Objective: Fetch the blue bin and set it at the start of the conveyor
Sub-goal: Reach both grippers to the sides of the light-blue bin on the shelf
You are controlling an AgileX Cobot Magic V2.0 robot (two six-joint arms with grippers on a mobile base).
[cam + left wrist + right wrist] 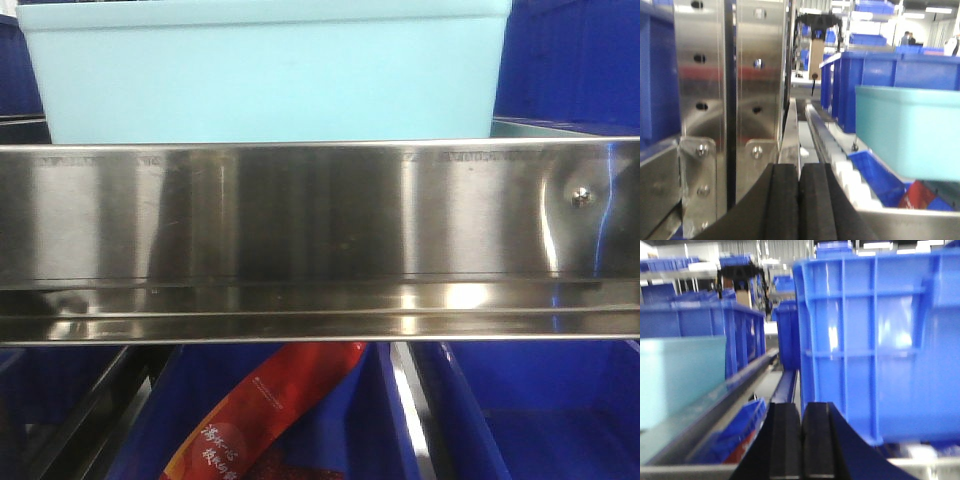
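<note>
Turquoise plastic fills the top of the front view: the blue bin (260, 75) stands on the shelf directly behind the stainless-steel shelf rail (300, 220), at 12 o'clock from the robot. Its long axis runs from 9 to 3 o'clock, parallel to the rail. The left gripper (800, 200) has its two black pads pressed together with nothing between them, and in its wrist view the blue bin (910, 132) lies at about 3 o'clock, near but apart. The right gripper (801, 440) is clenched in the same way and empty; from it the blue bin (680, 380) lies at 9 o'clock. So the blue bin sits between the two arms, and I judge neither arm clearly nearer. Such a wide tub probably asks for both arms, one at each short end, once the pads are opened. Room is tight on the outer sides: a perforated steel upright (705, 100) stands close at 10 o'clock of the left gripper, and a dark blue ribbed bin (880, 340) rises close at 2 o'clock of the right one. I think the blue bin must be lifted clear of the rail's top edge. The conveyor start is in no view, so I cannot tell which way it lies.
</note>
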